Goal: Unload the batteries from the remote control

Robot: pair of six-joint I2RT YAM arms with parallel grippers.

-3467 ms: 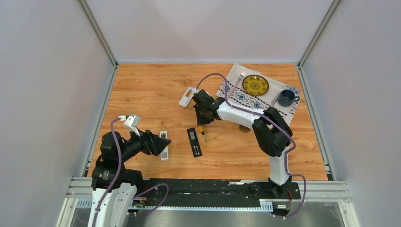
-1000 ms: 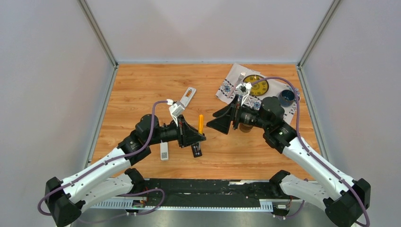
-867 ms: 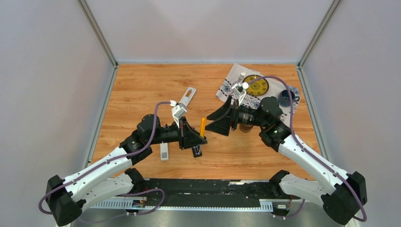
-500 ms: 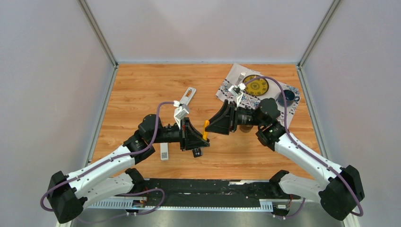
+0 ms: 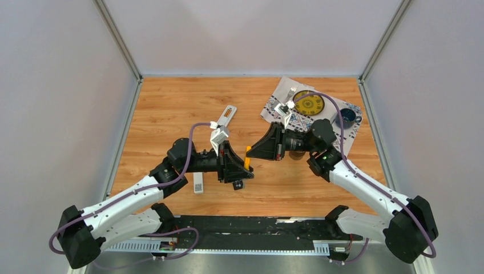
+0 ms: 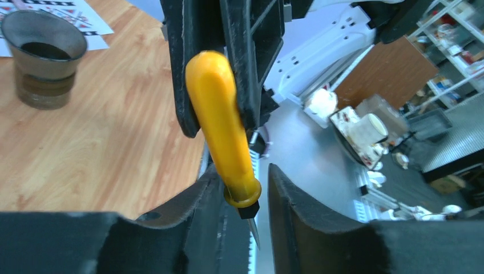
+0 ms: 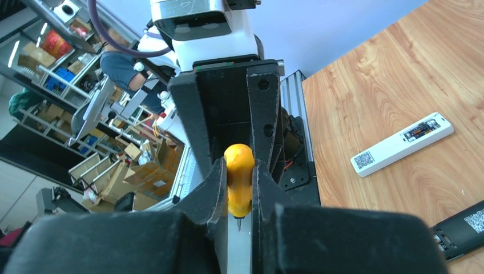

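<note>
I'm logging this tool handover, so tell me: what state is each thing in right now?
Yellow-handled screwdriver: off the wooden table, tip down, between both pincers.
Right pincer: shut on the screwdriver's handle.
Left pincer: open, jaws parted around the handle's lower end.
White slim remote control: lying flat on the table, battery bay looks uncovered.
Smoky glass cup: upright on the table.
</note>
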